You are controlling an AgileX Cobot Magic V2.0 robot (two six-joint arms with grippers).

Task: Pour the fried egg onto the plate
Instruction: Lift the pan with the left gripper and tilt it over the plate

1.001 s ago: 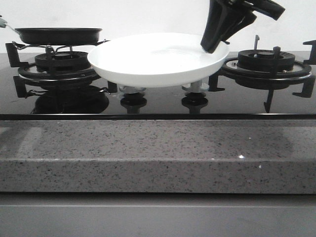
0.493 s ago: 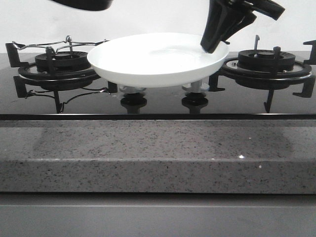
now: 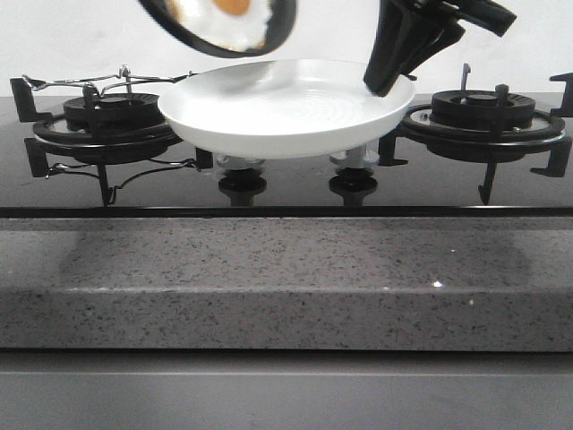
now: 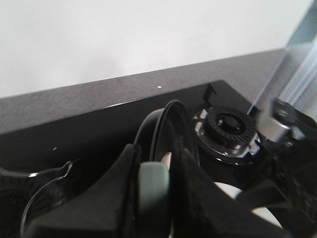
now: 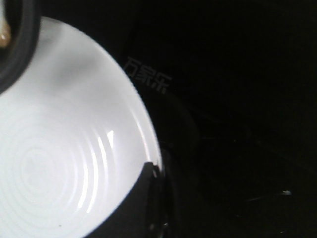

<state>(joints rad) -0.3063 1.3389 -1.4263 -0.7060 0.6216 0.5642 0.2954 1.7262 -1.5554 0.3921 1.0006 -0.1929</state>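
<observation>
A small black pan [image 3: 184,32] hangs tilted above the left part of the white plate [image 3: 286,112], its open side facing the camera. The fried egg [image 3: 235,18], white with an orange yolk, lies inside the pan. In the left wrist view my left gripper [image 4: 154,184] is shut on the pan's grey handle [image 4: 152,191], with the pan [image 4: 168,130] just beyond. My right gripper [image 3: 385,82] is shut on the plate's right rim. The right wrist view shows one of its fingers [image 5: 141,203] over the plate [image 5: 64,148] and the pan's edge [image 5: 17,47] in a corner.
The plate sits over two stove knobs [image 3: 242,184] between the left burner [image 3: 107,121] and the right burner [image 3: 483,112] of a black glass hob. A wire rack [image 3: 81,82] lies on the left burner. A grey speckled counter edge [image 3: 286,278] runs in front.
The pan has left the left burner, risen and moved right. It now tilts above the plate with the egg showing. The right gripper and plate have not moved.
</observation>
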